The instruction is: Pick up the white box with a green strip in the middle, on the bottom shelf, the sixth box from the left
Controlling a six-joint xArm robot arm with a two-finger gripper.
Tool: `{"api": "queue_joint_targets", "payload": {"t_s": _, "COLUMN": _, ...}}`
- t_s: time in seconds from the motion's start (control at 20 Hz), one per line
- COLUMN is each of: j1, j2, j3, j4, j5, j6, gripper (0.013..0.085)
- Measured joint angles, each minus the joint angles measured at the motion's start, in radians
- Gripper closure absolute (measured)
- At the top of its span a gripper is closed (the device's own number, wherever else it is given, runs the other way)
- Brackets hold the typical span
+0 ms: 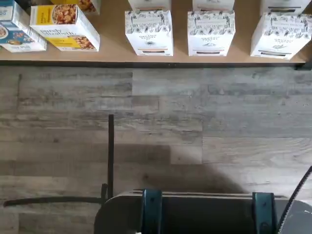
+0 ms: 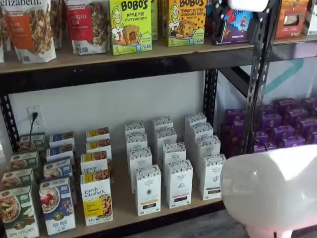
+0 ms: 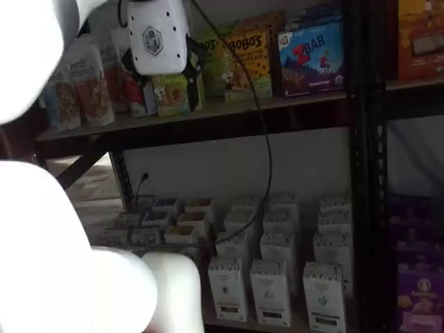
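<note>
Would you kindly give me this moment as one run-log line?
gripper open, empty | white box upright, untouched | front row, bottom shelf

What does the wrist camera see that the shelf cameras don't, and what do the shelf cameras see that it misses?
Only the wrist view shows the dark mount with teal brackets and looks straight down on the box tops. Only a shelf view shows the Bobo's boxes on the upper board, the purple boxes, the wall socket and the gripper's white body. Both show the bottom shelf with the white box in its front row and the yellow purely elizabeth box.
</note>
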Motion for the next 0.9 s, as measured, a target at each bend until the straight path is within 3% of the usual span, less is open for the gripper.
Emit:
{"api": "queue_joint_targets", "payload": {"t_s": 0.6, "j1": 0.002, "j2": -0.017, "j3": 0.115, "j4": -0.017, "j5": -0.077, "j6": -0.012, "gripper": 0.0130}}
{"api": "queue_joint_targets", "payload": {"t_s": 0.9, "j1": 0.003, "j2": -0.044, "j3": 0.251, "j4": -0.041, "j5": -0.205, "j6": -0.025, "gripper": 0.0130}}
